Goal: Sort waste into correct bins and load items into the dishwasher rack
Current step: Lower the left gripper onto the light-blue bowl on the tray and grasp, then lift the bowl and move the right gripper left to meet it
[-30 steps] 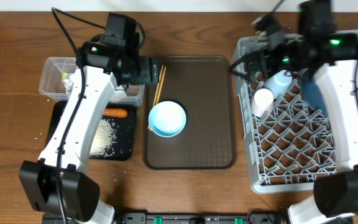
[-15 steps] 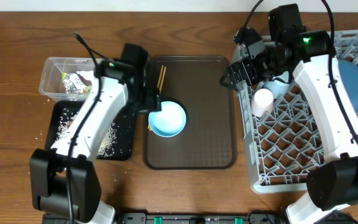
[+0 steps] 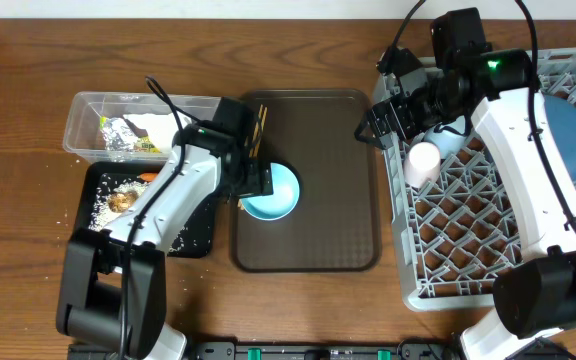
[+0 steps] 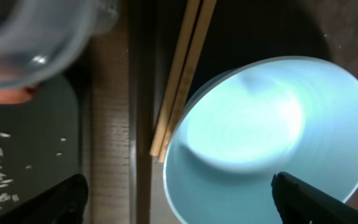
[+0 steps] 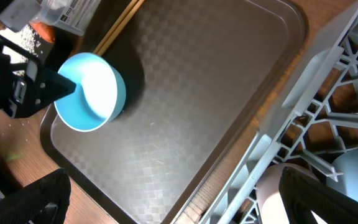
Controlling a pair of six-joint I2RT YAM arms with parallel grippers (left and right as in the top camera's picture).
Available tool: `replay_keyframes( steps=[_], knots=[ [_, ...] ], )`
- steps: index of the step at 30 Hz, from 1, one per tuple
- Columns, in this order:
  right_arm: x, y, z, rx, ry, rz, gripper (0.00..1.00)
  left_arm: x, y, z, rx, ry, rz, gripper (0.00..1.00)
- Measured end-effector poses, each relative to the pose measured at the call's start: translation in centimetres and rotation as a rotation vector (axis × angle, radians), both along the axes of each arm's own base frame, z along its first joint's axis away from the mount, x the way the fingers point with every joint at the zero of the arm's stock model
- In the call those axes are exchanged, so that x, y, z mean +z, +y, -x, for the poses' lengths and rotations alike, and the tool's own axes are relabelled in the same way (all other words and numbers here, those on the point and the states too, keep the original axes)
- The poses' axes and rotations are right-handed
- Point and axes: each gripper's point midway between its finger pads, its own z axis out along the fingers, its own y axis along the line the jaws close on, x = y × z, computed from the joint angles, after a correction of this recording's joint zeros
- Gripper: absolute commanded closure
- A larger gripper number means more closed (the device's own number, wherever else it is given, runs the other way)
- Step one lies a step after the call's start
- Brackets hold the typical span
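Left gripper point(image 3: 258, 182) poised at light blue bowl point(image 3: 282, 196) on brown serving tray point(image 3: 318, 150)

Overhead, the bowl sits in the tray's left half with the wooden chopsticks point(image 3: 259, 125) just beside it. The right gripper point(image 3: 376, 115) hangs spread and empty at the edge of the dishwasher rack point(image 3: 468, 250). The left wrist view shows that hand's jaws wide apart, gripping nothing, with the bowl's near rim between them. The bowl looks hard, glossy and light, and probably slippery. A pinch across the rim, one finger inside and one outside, seems the surest hold. The right wrist view shows the bowl upright with one left finger at its rim, though contact is unclear. A printed white label point(image 5: 67, 14) at the top corner is too small to read. No other writing shows.
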Motion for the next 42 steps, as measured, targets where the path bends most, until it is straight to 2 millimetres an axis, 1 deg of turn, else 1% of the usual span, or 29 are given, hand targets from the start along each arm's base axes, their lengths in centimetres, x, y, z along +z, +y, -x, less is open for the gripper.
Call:
replay_keyframes(
  steps=[2, 6, 7, 13, 14, 16, 19, 22, 24, 28, 30, 31, 32, 33, 37, 42],
  knots=[
    [0.0, 0.0, 0.0, 0.000, 0.001, 0.001, 0.01, -0.4, -0.2, 0.2, 0.000, 0.000, 0.001, 0.14],
    [0.0, 0.0, 0.1, -0.001, 0.003, 0.001, 0.01, -1.1, -0.9, 0.1, -0.011, -0.022, 0.011, 0.31],
    [0.0, 0.0, 0.1, -0.001, 0.003, 0.002, 0.01, -1.2, -1.0, 0.0, -0.014, -0.030, 0.013, 0.34],
    [-0.1, -0.1, 0.1, -0.002, 0.005, 0.003, 0.01, -2.3, -1.3, -0.5, -0.016, -0.074, 0.029, 0.36],
    [-0.1, -0.1, 0.1, -0.002, 0.007, 0.004, 0.01, -2.5, -1.3, -0.4, -0.016, -0.075, 0.029, 0.38],
    [-0.1, -0.1, 0.1, -0.003, 0.008, 0.004, 0.01, -2.6, -1.2, -0.3, -0.013, -0.071, 0.028, 0.47],
    [-0.1, -0.1, 0.2, -0.003, 0.011, 0.004, 0.01, -2.7, -1.2, -0.2, -0.015, -0.070, 0.028, 0.54],
    [-0.1, -0.1, 0.2, -0.003, 0.013, 0.005, 0.01, -2.7, -1.2, -0.3, -0.016, -0.072, 0.028, 0.58],
    [-0.1, -0.1, 0.3, -0.003, 0.015, 0.006, 0.01, -2.7, -1.2, -0.3, -0.013, -0.072, 0.029, 0.64],
    [-0.2, -0.2, 0.4, -0.004, 0.021, 0.007, 0.01, -2.6, -1.3, -0.4, -0.013, -0.076, 0.030, 0.69],
    [-0.2, -0.2, 0.6, -0.004, 0.027, 0.009, 0.01, -2.6, -1.3, -0.4, -0.009, -0.075, 0.031, 0.76],
    [-0.3, -0.2, 0.6, -0.004, 0.031, 0.010, 0.01, -2.6, -1.3, -0.4, -0.010, -0.076, 0.031, 0.81],
    [-0.3, -0.2, 0.8, -0.004, 0.037, 0.011, 0.01, -2.6, -1.3, -0.4, -0.007, -0.075, 0.031, 0.91],
    [-0.3, -0.3, 0.8, -0.004, 0.040, 0.013, 0.01, -2.6, -1.3, -0.4, -0.009, -0.075, 0.031, 0.94],
    [-0.4, -0.3, 1.1, -0.005, 0.050, 0.015, 0.01, -2.2, -1.3, -0.5, -0.009, -0.087, 0.035, 0.94],
    [-0.4, -0.3, 1.1, -0.005, 0.051, 0.016, 0.01, 0.0, -1.4, -0.8, -0.009, -0.144, 0.055, 0.94]
  ],
)
